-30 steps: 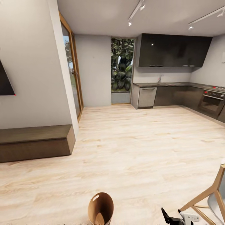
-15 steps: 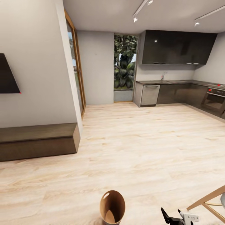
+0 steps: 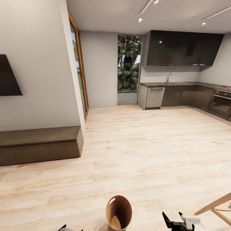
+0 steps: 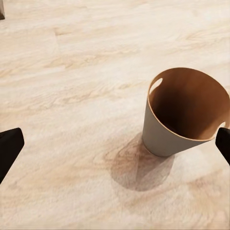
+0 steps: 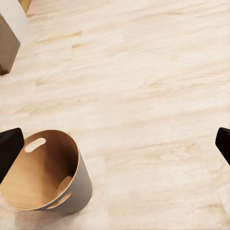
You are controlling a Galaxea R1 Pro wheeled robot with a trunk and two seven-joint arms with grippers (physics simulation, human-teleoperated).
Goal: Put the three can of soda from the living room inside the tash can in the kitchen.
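A: From the head camera we start at far left: black wall TV (image 3: 9,77) on the pale wall, a dark wooden bench (image 3: 38,144) below it. Wood-framed glass doors (image 3: 79,69) stand past the wall's corner.

B: We note the left hand (image 3: 71,228) barely peeking in at the bottom edge there. In its wrist camera the left hand (image 4: 115,146) has both dark fingertips (image 4: 9,146) at opposite edges of the frame, spread wide, the trash can and floor between them.

A: The tash can (image 3: 119,213) stands upright on the pale wood floor (image 3: 144,144), bottom centre, between the two hands. Coppery inside, grey-beige outside (image 4: 160,134), oval cut-out near the rim. We see no cans inside it (image 5: 40,172).

B: Right of it, the right hand (image 3: 173,222), black fingers parted. Its wrist camera agrees: right hand (image 5: 115,143) wide apart, holding nothing.

A: Far right: the kitchen's dark wall cupboards (image 3: 183,48), steel dishwasher front (image 3: 154,98), oven (image 3: 220,102), and a wooden chair leg (image 3: 214,205) in the corner.
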